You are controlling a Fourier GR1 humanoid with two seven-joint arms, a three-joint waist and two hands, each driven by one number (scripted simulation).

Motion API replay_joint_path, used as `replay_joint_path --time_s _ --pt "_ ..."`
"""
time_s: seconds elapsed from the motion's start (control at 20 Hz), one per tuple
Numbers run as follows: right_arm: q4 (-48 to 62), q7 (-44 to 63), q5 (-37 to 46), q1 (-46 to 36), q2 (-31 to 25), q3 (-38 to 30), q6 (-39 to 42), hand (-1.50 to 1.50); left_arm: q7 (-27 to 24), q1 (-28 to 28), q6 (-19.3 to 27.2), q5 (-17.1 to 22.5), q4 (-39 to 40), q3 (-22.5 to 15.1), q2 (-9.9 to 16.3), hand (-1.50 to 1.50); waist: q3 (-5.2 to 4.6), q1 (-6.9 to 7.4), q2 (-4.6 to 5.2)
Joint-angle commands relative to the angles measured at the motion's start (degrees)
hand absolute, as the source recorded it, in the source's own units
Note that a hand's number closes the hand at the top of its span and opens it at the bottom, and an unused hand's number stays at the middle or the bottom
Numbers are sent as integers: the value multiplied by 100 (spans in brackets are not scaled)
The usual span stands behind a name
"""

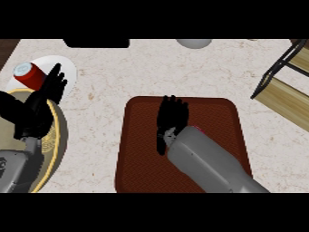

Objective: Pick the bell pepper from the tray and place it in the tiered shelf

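The dark red tray (pixel 214 113) lies in the middle of the counter. My right hand (pixel 171 121) hovers over the tray's centre, open, with its fingers straight and pointing away from me. Only a sliver of the bell pepper shows beside my right wrist; the hand and its grey forearm cover much of the tray's middle and near right part. The tiered shelf (pixel 297 97), wooden boards in a black frame, stands at the right edge. My left hand (pixel 33 111) rests open at the far left, fingers up.
A red can (pixel 28 74) stands on a white plate (pixel 64 63) at the back left. Under my left hand lies a tan bowl with a yellow rim (pixel 61 149). A grey round object (pixel 194 43) and a black object (pixel 96 43) sit at the back edge.
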Motion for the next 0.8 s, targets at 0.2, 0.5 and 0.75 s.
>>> replay_joint_path --time_s 0.2,0.5,0.75 --pt "272 273 -59 351 54 278 -490 -150 530 32 -53 -112 -526 107 83 0 3 0 -12" --pt "1431 -656 -391 -107 54 9 -396 150 -32 -76 -336 -148 130 287 -148 0 1 5 14" --pt "1234 -654 -120 -21 54 911 -1054 150 138 153 -299 -226 -309 319 -113 0 2 88 12"
